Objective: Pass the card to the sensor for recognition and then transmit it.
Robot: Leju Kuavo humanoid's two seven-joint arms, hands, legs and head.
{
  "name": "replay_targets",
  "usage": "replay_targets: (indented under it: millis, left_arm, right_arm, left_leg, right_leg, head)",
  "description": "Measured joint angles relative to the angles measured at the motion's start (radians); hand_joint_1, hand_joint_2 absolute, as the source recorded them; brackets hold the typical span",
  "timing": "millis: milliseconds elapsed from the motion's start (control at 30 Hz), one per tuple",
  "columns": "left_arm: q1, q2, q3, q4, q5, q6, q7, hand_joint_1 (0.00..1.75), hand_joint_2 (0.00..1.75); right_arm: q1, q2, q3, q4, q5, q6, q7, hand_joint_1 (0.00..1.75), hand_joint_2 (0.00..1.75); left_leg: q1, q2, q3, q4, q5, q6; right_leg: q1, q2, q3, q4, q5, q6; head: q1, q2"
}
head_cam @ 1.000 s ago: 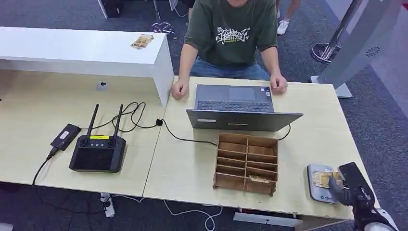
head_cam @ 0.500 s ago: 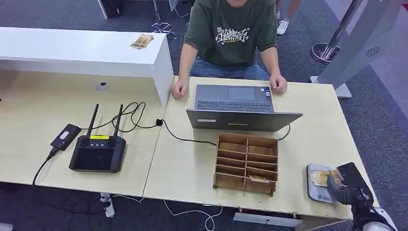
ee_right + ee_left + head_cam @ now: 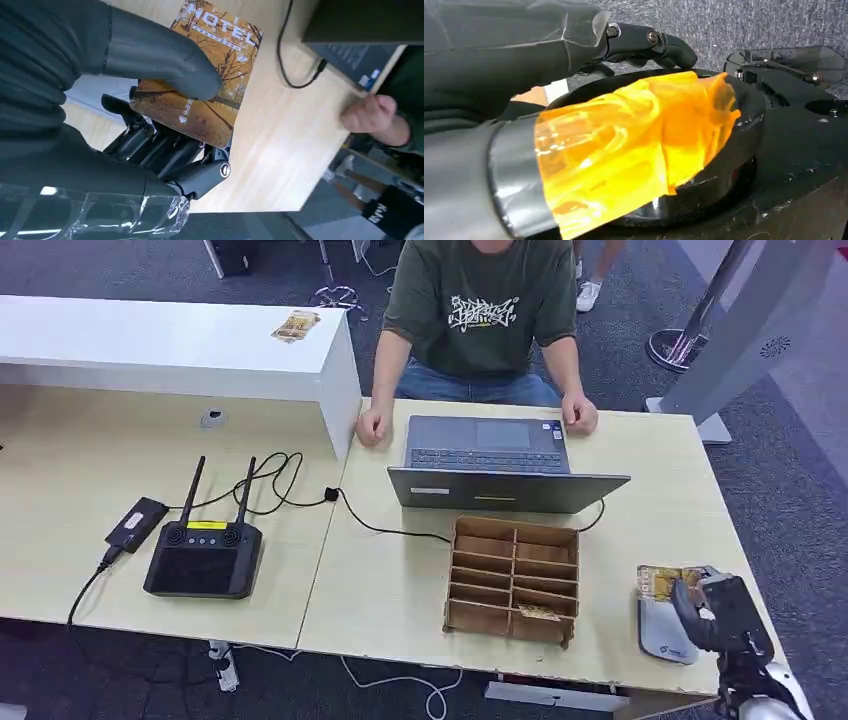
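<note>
I see the card (image 3: 212, 75), a hotel key card printed with autumn trees, pinched in my right hand (image 3: 712, 612), thumb on its face. It sits over the far edge of the grey sensor (image 3: 664, 630) pad near the desk's right corner.

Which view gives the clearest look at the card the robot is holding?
The right wrist view: the card is close up, its HOTEL print and autumn picture readable, pinched under the right hand's thumb. The head view shows it small, beside the sensor. The left wrist view faces elsewhere.
</note>
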Motion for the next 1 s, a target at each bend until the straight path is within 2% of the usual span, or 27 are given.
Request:
replay_targets:
  millis: [233,633,733,833,1000]
  left_arm:
    - [0.001,0.0,0.0,0.0,0.003,0.0,-0.002,0.0,0.0]
    - [0.001,-0.003,0.0,0.0,0.008,0.01,-0.005,0.0,0.0]
    - [0.001,-0.003,0.001,0.0,0.008,0.01,-0.005,0.0,0.0]
    - [0.001,-0.003,0.001,0.0,0.005,0.005,-0.005,0.0,0.0]
    - [0.0,-0.004,0.001,0.0,-0.002,0.002,0.0,0.0,0.0]
  right_arm:
    - [0.026,0.017,-0.008,-0.085,0.006,-0.01,-0.01,1.75,1.75]
    - [0.048,0.02,-0.034,-0.125,0.006,-0.021,-0.011,1.75,1.75]
    - [0.05,0.025,-0.048,-0.126,0.06,-0.081,-0.008,1.75,1.75]
    - [0.054,0.043,-0.059,-0.139,0.186,-0.199,0.014,1.75,1.75]
    - [0.074,0.083,-0.089,-0.17,0.372,-0.316,0.062,1.75,1.75]
  left_leg:
    - [0.0,0.0,0.0,0.0,0.0,0.0]
    - [0.0,0.0,0.0,0.0,0.0,0.0]
    - [0.0,0.0,0.0,0.0,0.0,0.0]
    - [0.0,0.0,0.0,0.0,0.0,0.0]
    - [0.0,0.0,0.0,0.0,0.0,0.0]
  right_leg:
    - [0.0,0.0,0.0,0.0,0.0,0.0]
    - [0.0,0.0,0.0,0.0,0.0,0.0]
    - [0.0,0.0,0.0,0.0,0.0,0.0]
    - [0.0,0.0,0.0,0.0,0.0,0.0]
    - [0.0,0.0,0.0,0.0,0.0,0.0]
  head:
    - [0.0,0.0]
    - [0.0,0.0]
    - [0.0,0.0]
    - [0.0,0.0]
    - [0.0,0.0]
